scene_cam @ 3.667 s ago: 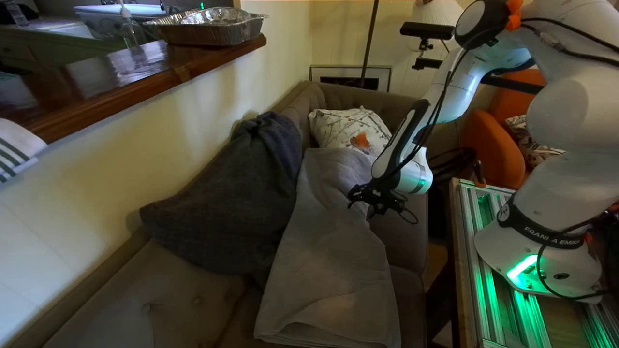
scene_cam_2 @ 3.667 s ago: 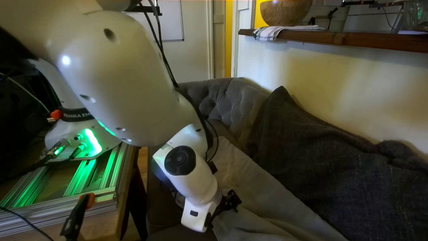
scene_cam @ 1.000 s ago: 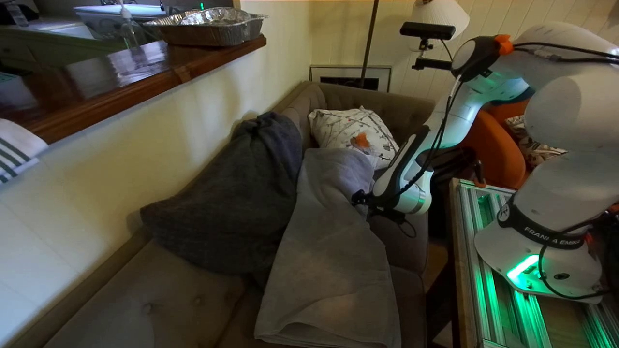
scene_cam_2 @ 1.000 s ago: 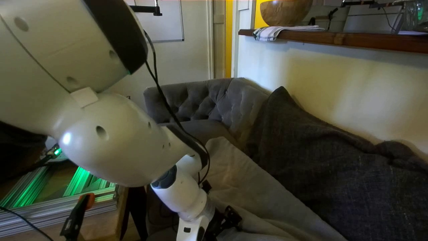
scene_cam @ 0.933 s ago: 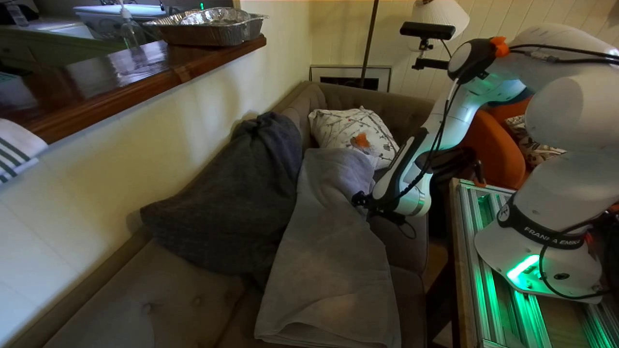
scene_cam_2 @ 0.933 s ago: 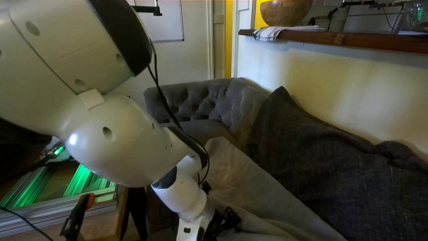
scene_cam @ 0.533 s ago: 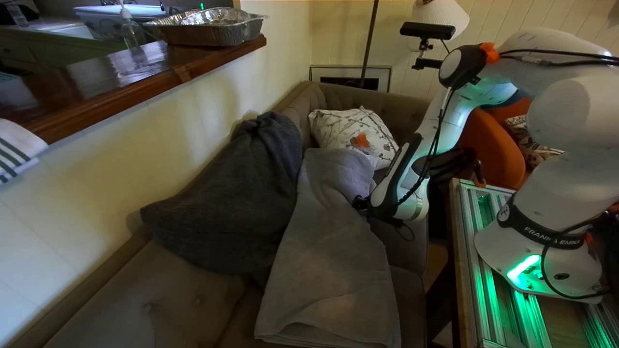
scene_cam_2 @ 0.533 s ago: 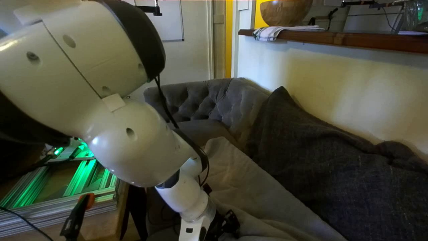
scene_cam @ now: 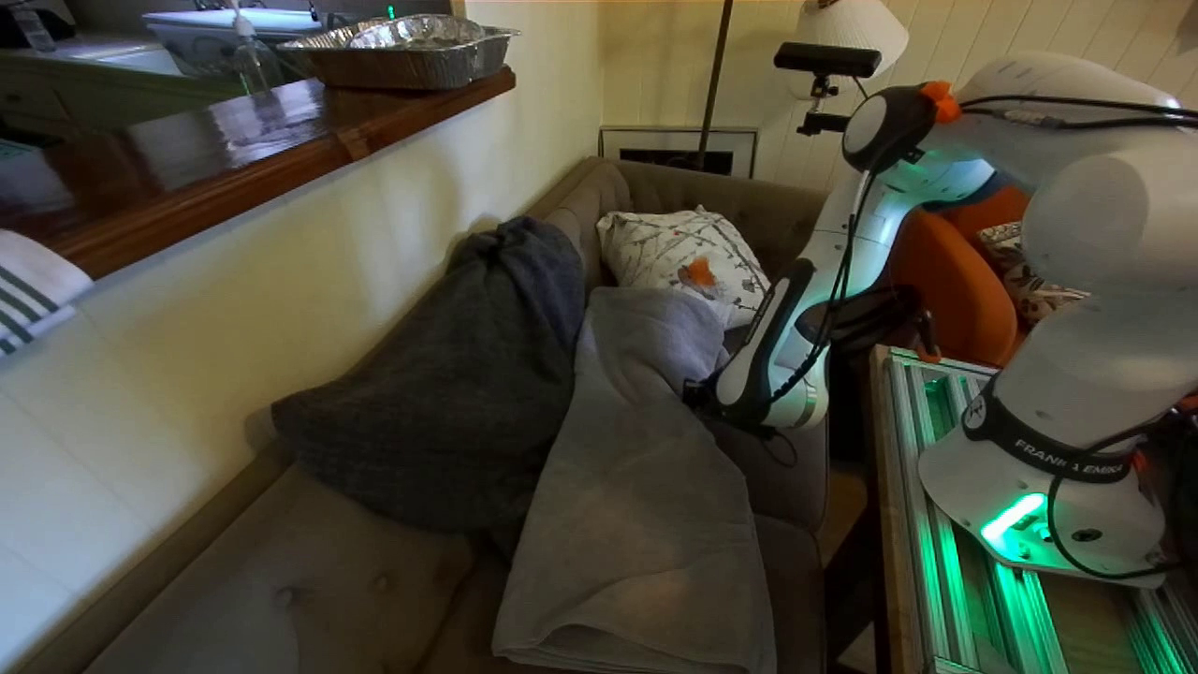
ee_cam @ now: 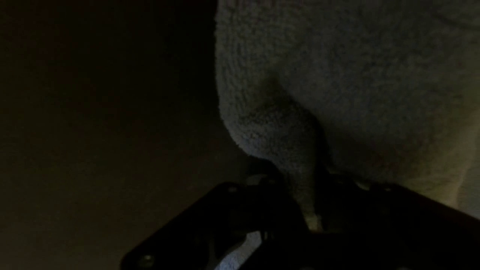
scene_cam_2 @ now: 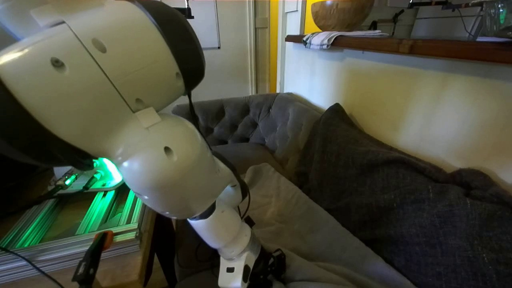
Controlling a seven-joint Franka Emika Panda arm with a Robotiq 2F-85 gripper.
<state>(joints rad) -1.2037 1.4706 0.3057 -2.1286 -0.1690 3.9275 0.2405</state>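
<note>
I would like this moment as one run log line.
gripper: closed on a fold of grey blanket | grey blanket: lying on sofa | patterned pillow: at one end of grey blanket

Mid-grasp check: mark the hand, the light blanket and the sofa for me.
Hand [ee_cam: 304,193]: wrist view, midway between its fingertips.
Light blanket [scene_cam: 646,496]: in an exterior view, middle of its top.
Sofa [scene_cam_2: 246,120]: in an exterior view, its tufted upholstery.

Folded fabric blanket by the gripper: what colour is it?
The blanket is grey; an exterior view shows it best.

The dark wrist view blurs the pincer [ee_cam: 306,197], while green light [scene_cam_2: 112,170] tints metal rails [scene_cam_2: 96,213].
</note>
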